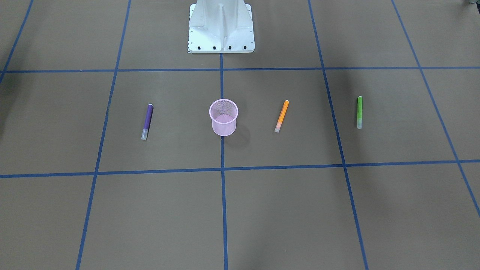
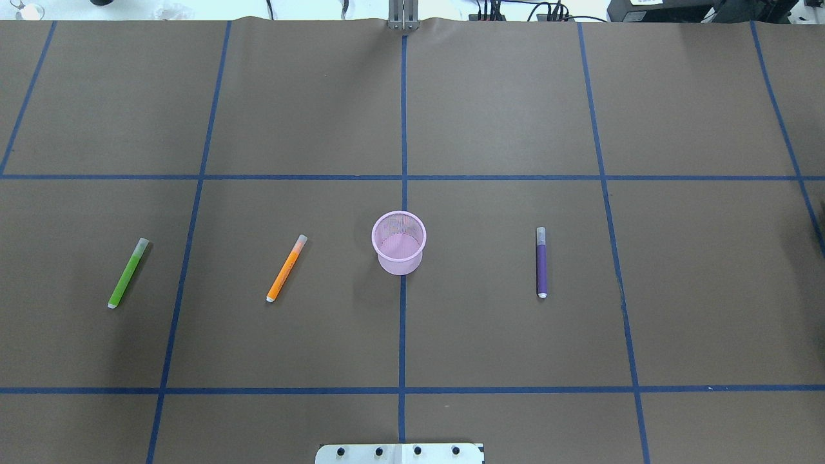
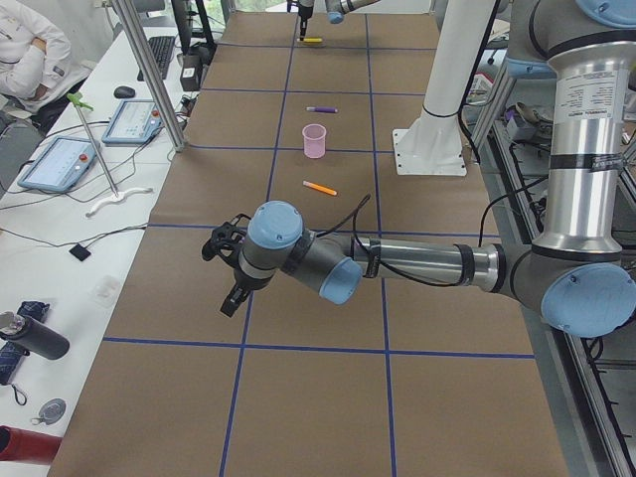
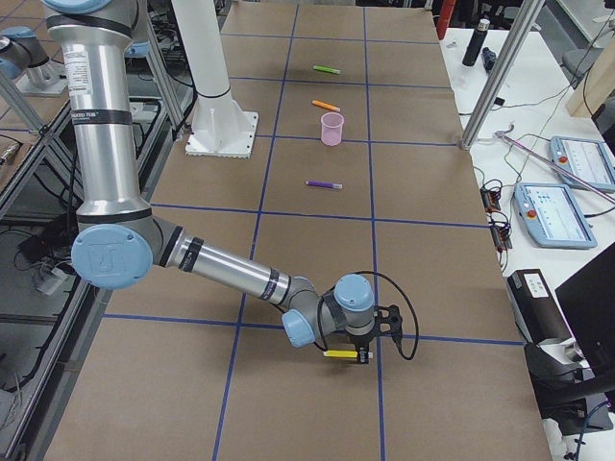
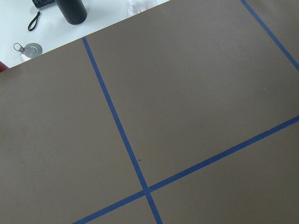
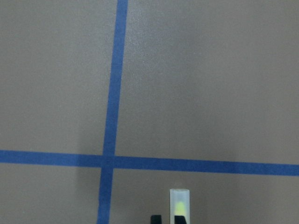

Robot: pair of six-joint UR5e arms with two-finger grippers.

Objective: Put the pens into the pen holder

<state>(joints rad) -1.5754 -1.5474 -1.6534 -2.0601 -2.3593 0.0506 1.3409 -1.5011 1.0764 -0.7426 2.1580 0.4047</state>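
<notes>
Closest to my right wrist camera is the pale cap of a yellow pen (image 6: 179,205). It sits beside a dark fingertip of my right gripper (image 4: 362,353). The side view puts this pen flat and low near the right end of the worktop (image 2: 503,103), right at that gripper. The fingers are not clamped on it, only beside it.

I count four pens in all, and one cup.

The pink mesh cup (image 2: 399,241) stands upright in the middle of the worktop, on the blue tape line (image 2: 403,129) that runs from my edge to the far edge. Three pens lie flat on the worktop outside it, none touching it:
- The orange pen (image 2: 287,268) is near the cup, toward the left end.
- The green pen (image 2: 127,272) is farther toward the left end, well apart from the cup.
- The purple pen (image 2: 541,262) is on the cup's other side, toward the right end.

All three point their pale caps toward the far edge.

My left gripper (image 3: 232,301) hangs above the worktop near its left end, fingers pointing down. It shows only in a side view, so I cannot tell whether its fingers are apart or together.
</notes>
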